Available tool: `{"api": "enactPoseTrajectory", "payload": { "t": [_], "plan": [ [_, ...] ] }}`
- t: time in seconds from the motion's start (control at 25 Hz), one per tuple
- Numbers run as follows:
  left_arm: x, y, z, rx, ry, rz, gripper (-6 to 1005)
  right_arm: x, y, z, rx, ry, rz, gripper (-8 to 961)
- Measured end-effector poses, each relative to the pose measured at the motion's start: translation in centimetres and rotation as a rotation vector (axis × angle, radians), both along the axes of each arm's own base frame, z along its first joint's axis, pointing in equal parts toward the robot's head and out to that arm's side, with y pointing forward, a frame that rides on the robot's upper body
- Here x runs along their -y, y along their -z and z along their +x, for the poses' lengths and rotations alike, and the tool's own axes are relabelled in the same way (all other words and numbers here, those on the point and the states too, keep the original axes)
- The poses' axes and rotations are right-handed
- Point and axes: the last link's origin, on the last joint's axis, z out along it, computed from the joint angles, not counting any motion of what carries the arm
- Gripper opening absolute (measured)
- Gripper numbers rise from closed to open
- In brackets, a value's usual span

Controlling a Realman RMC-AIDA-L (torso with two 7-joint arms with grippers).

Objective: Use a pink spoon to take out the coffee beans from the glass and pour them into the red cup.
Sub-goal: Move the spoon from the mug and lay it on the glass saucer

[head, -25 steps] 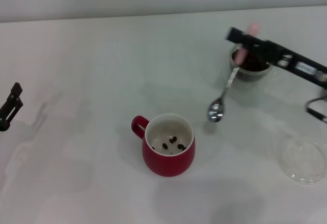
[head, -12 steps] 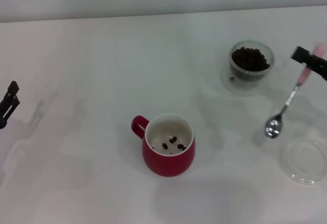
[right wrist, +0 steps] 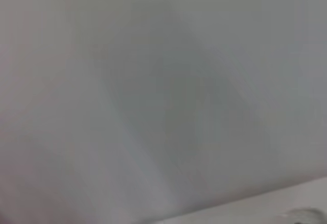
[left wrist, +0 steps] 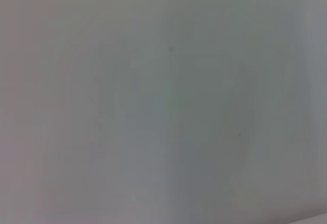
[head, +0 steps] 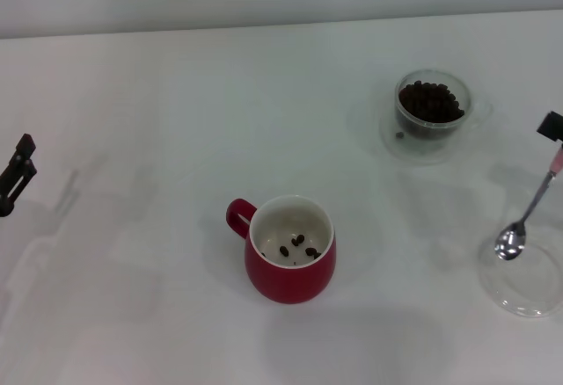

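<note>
**Our right gripper high at the edge, our left parked**

Our right gripper [head: 554, 139] sits at the far right edge of the head view, only its dark tip visible, clamped on the pink spoon [head: 526, 215], which hangs down from it. Our left gripper [head: 16, 178] rests idle at the far left edge, well apart.

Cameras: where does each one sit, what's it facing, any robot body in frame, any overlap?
Head view: on the head, looking down at the table: red cup, glass, clear dish. Left tool at the left edge; right tool at the right edge, holding the pink spoon over the dish.
Left wrist view: on the left wrist; blank pale surface, no body.
Right wrist view: on the right wrist; mostly blank too, with a bit of clear rim at the bottom right.
Shared: nothing identifiable.
</note>
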Motion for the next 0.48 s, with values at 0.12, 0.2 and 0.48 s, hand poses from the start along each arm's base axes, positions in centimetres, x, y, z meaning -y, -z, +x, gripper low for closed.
{"api": "enactPoseTrajectory", "payload": {
  "t": [0.12,0.2,0.48],
  "plan": [
    [0.0,0.0,0.0,0.0,0.001,0.0,758,0.0,0.0,1.0,0.043,0.051,0.002,162],
    [0.1,0.0,0.0,0.001,0.001,0.0,758,0.0,0.2,1.5,0.066,0.079,-0.004,162],
    [0.1,-0.1,0.0,0.003,0.001,0.004,757,0.4,0.3,2.9,0.107,0.148,-0.014,163]
  ]
}}
